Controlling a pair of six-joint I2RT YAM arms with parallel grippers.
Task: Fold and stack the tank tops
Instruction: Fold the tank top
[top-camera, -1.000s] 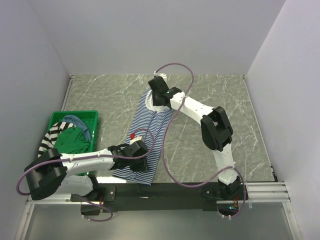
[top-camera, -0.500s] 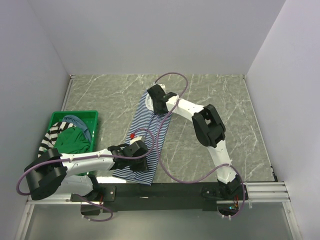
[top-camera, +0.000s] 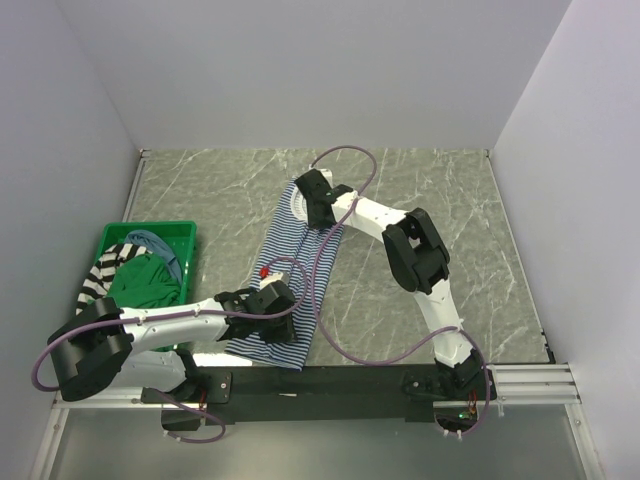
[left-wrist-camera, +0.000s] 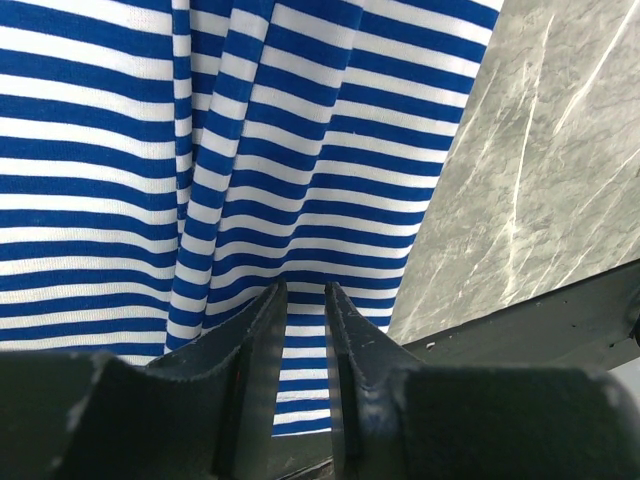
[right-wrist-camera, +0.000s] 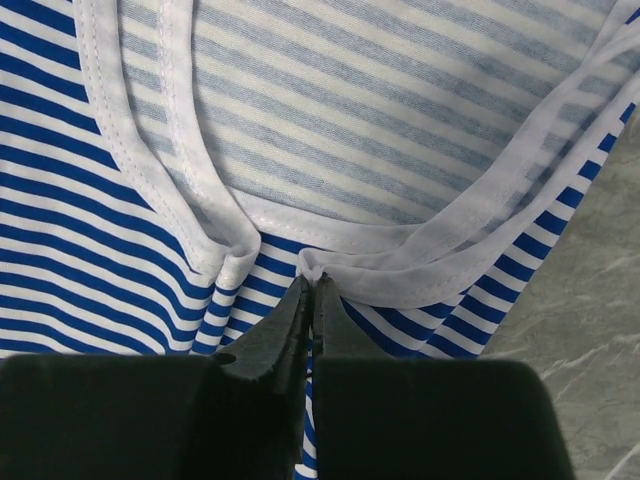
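The thin navy-white striped tank top (top-camera: 300, 255) lies lengthwise on the marble table, neckline at the far end. My right gripper (top-camera: 321, 212) is shut on the white trim at the neckline (right-wrist-camera: 330, 262), fingertips (right-wrist-camera: 298, 300) pressed together. My left gripper (top-camera: 285, 300) sits at the near hem, its jaws close together with striped cloth (left-wrist-camera: 300, 150) between them and folds running to the tips (left-wrist-camera: 270, 300). The green top (top-camera: 145, 282), the bold black-white striped top (top-camera: 103, 272) and the dusty blue top (top-camera: 152, 241) lie heaped in the bin.
The rigid green plastic bin (top-camera: 172, 229) stands at the left edge beside the left arm. Bare marble (top-camera: 450, 200) lies right of the striped top. A black rail (top-camera: 350, 378) runs along the near table edge, also showing in the left wrist view (left-wrist-camera: 540, 320).
My right gripper has come down and a little toward the near side, open, and has just shut on the neckline, and its elbow has swung left. The left arm has not moved.
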